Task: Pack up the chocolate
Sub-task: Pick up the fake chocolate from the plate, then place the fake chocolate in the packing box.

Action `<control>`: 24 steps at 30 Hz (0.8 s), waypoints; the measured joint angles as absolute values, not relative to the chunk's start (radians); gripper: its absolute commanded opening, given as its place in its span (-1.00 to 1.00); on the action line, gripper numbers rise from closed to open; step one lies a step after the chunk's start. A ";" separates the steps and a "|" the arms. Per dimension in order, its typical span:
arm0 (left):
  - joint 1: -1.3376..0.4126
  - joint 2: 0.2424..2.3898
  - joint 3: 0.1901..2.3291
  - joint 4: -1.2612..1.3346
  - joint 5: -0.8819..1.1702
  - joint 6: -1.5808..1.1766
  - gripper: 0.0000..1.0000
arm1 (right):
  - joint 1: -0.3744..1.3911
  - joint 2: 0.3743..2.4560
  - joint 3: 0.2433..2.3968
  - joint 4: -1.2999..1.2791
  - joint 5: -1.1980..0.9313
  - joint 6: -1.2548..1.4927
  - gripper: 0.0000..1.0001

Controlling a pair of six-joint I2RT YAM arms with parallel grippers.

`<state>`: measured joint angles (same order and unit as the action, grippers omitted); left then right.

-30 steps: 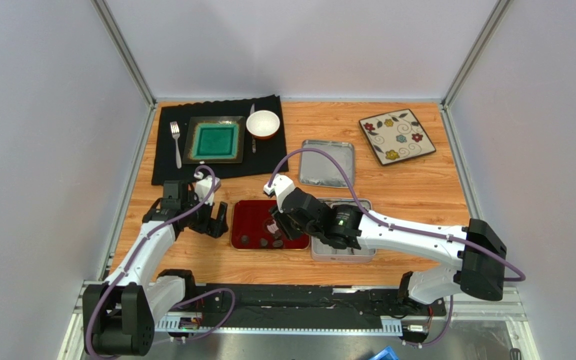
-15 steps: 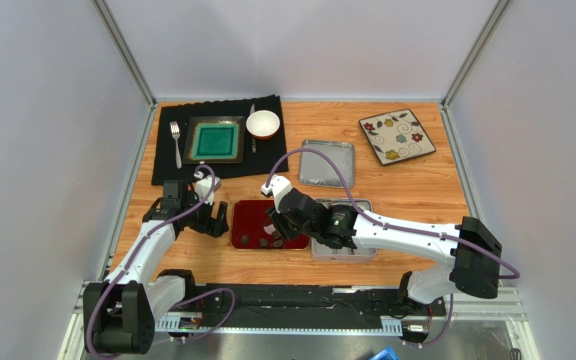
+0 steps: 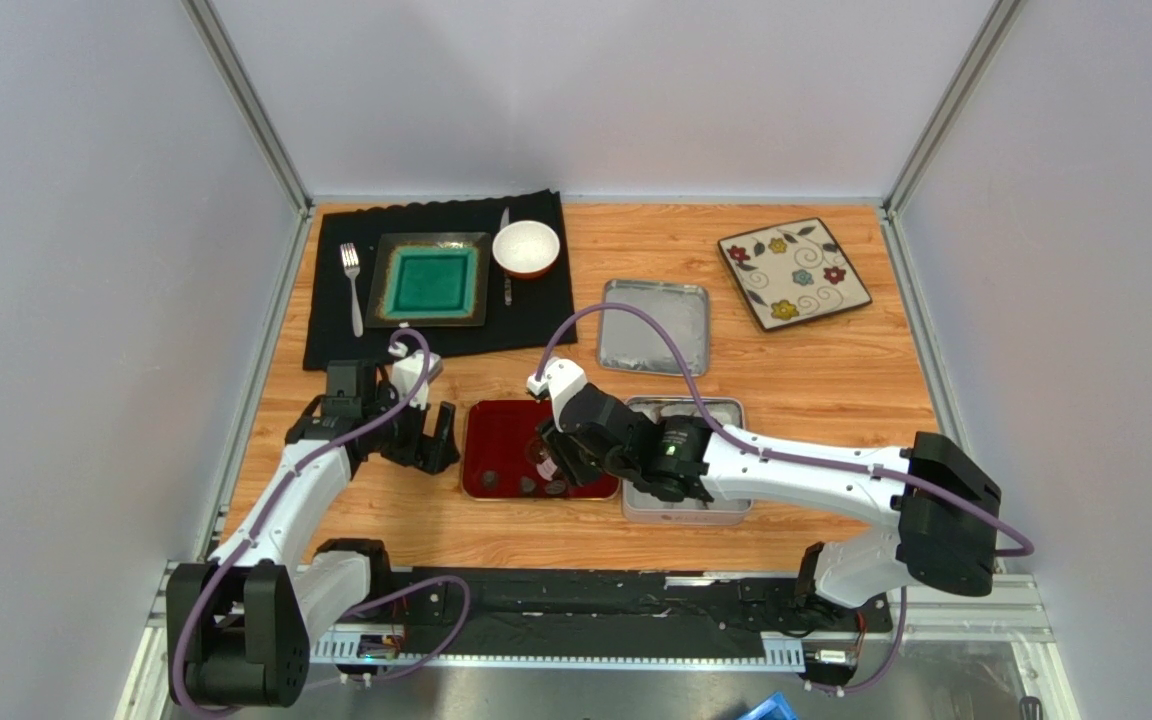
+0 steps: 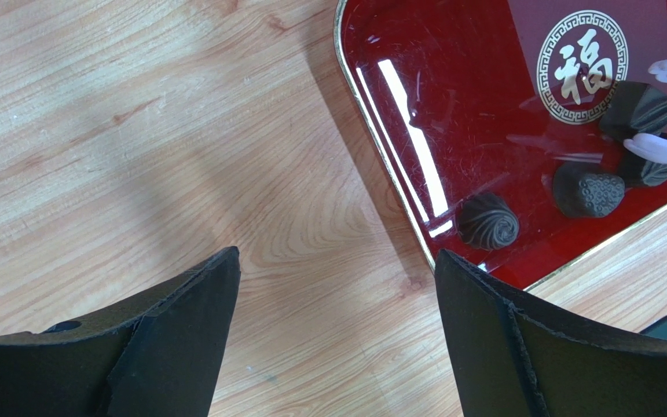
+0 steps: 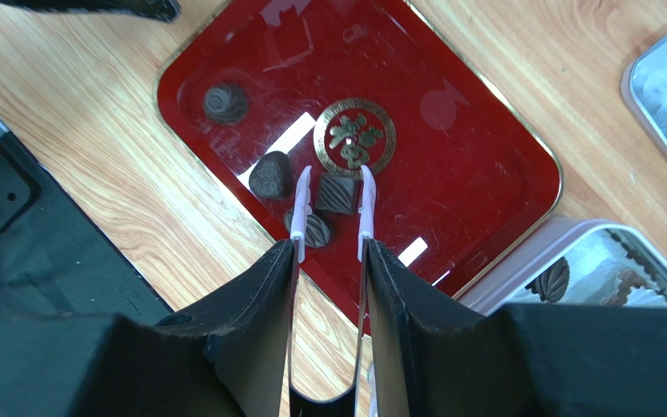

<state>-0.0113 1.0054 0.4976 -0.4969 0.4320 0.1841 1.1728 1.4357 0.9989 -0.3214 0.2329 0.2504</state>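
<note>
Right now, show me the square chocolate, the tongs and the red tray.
square chocolate (image 5: 337,195): right wrist view, middle of its top
tongs (image 5: 300,217): right wrist view, one blade near its tip
red tray (image 5: 476,165): right wrist view, bare floor beside the emblem

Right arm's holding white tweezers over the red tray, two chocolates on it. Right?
No: four, not two. The right wrist view shows a round swirled dark brown chocolate, a domed one, a square one and an oval one on the glossy red rectangular tray. The rest holds: the right fingers hold white plastic tweezers over it.
</note>
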 measured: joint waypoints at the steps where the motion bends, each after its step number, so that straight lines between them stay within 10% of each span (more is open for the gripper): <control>1: -0.011 1.006 0.498 -0.497 0.434 0.184 0.80 | 1.171 1.436 0.988 -0.320 0.233 0.253 -0.24; 24: 0.022 1.007 0.497 -0.497 0.449 0.183 0.73 | 1.128 1.382 0.951 -0.324 0.238 0.252 -0.84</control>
<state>0.0219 1.0065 0.4973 -0.4973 0.4492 0.1833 1.1282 1.3823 0.9512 -0.3244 0.2382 0.2523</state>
